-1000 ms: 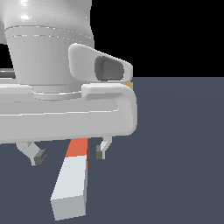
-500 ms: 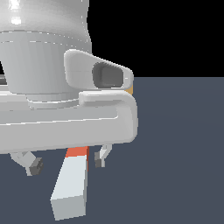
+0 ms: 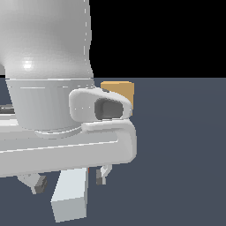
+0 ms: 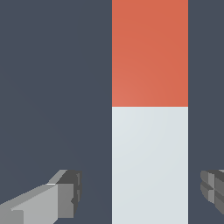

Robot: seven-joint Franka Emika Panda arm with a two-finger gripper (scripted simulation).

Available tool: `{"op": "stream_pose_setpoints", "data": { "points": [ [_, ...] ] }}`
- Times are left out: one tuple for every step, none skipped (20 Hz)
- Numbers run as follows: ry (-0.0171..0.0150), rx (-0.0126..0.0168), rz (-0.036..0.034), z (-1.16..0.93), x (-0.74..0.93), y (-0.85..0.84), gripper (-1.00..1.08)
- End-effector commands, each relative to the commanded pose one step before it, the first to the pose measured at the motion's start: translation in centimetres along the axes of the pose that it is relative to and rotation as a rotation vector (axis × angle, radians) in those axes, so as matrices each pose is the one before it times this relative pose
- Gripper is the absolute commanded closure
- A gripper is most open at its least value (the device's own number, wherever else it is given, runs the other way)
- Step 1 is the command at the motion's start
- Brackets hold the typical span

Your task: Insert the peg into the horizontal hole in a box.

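Fingers (image 4: 61,199) of the gripper (image 4: 140,197) stand wide apart, one on each side of the peg (image 4: 149,131), and neither touches it. It lies flat on the dark floor (image 3: 185,154), white at one end and orange-red at the other. From the exterior view, the tan box (image 3: 120,92) peeks out behind the big white arm (image 3: 48,88).

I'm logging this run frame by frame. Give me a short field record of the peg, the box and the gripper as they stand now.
peg: lies flat on the floor, white part between the fingers, orange-red end beyond them
gripper: open, one finger on each side of the peg, not touching
box: tan, behind the arm in the exterior view, mostly hidden
hole: not visible
peg held: no
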State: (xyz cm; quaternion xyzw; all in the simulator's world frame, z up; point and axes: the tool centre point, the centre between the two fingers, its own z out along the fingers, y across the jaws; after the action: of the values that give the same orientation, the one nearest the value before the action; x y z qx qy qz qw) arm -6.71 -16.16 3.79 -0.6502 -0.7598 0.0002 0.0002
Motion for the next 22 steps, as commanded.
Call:
{"op": "stream_pose_setpoints", "data": {
  "points": [
    [-0.00009,-0.00044,-0.00029,1.007,-0.003,0.01,-0.92],
    [0.0,0.0,0.0,0.258,-0.012,0.016,-0.92],
    [0.0,0.0,0.0,0.192,-0.014,0.02,-0.92],
    [0.00004,-0.00023,-0.00065,0.12,0.02,0.036,-0.92],
    [0.0,0.0,0.0,0.075,-0.01,0.016,-0.92],
    [0.0,0.0,0.0,0.024,-0.004,0.006,-0.92],
    [0.0,0.0,0.0,0.0,0.0,0.0,1.08],
    [0.0,0.0,0.0,0.0,0.0,0.0,1.08],
    [0.0,0.0,0.0,0.0,0.0,0.0,1.08],
    [0.0,0.0,0.0,0.0,0.0,0.0,1.08],
    [0.0,0.0,0.0,0.0,0.0,0.0,1.08],
    [0.0,0.0,0.0,0.0,0.0,0.0,1.08],
    [0.0,0.0,0.0,0.0,0.0,0.0,1.08],
    [0.0,0.0,0.0,0.0,0.0,0.0,1.08],
    [0.0,0.0,0.0,0.0,0.0,0.0,1.08],
    [0.0,0.0,0.0,0.0,0.0,0.0,1.08],
    [0.0,0.0,0.0,-0.017,0.024,0.025,1.08],
    [0.0,0.0,0.0,-0.007,0.035,0.014,1.08],
    [0.00012,-0.0004,0.00055,-0.04,0.075,0.028,1.08],
    [0.00001,-0.00002,0.00069,-0.038,0.137,0.053,1.08],
    [0.0,0.00001,0.00069,-0.052,0.206,0.082,1.08],
    [0.0,0.0,0.00098,-0.067,0.26,0.103,1.08]
  ]
}}
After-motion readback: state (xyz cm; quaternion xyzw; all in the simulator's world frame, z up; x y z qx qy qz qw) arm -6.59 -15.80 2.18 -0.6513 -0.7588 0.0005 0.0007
